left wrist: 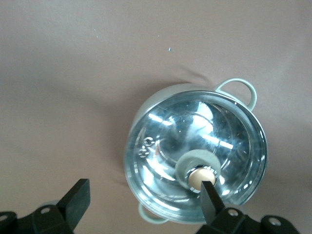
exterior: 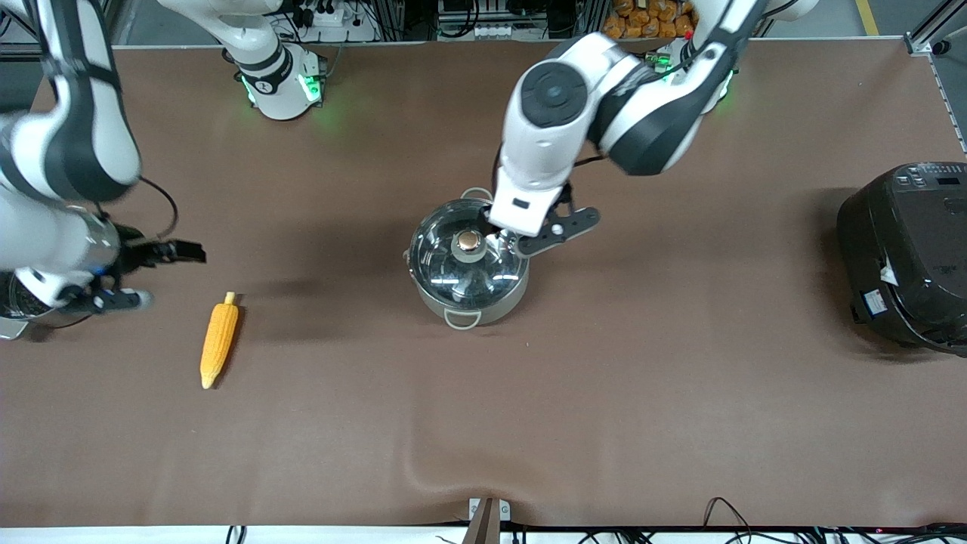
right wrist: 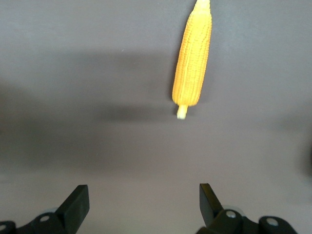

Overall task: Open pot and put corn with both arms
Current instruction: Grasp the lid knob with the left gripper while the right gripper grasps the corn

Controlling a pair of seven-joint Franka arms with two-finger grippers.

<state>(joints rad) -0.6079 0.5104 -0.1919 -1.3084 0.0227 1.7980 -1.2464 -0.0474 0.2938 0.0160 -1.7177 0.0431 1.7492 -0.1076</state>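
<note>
brown tabletop carrying the pot point(exterior: 468, 264) mid-table with glass lid point(left wrist: 195, 156) on, corn point(exterior: 219, 340) lying toward the right arm's end, nearer the front camera than the pot. likely rigid, smooth glass lid, best taken by the small brass knob point(exterior: 469, 242); corn probably light and stiff, best pinched across its thick middle. left tool point(left wrist: 144, 200) spread wide well above the lid, not touching the knob, elbow bent high; right tool point(right wrist: 139, 202) open wide, hovering off the corn's stub end.

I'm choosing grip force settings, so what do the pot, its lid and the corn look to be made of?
The pot looks like coated metal: pale grey, matte outer wall. Its lid seems to be clear glass, since the inside shows through, with a brass-coloured knob. The corn has an even yellow-orange, matte look, likely plastic or rubber, though that stays uncertain.
</note>
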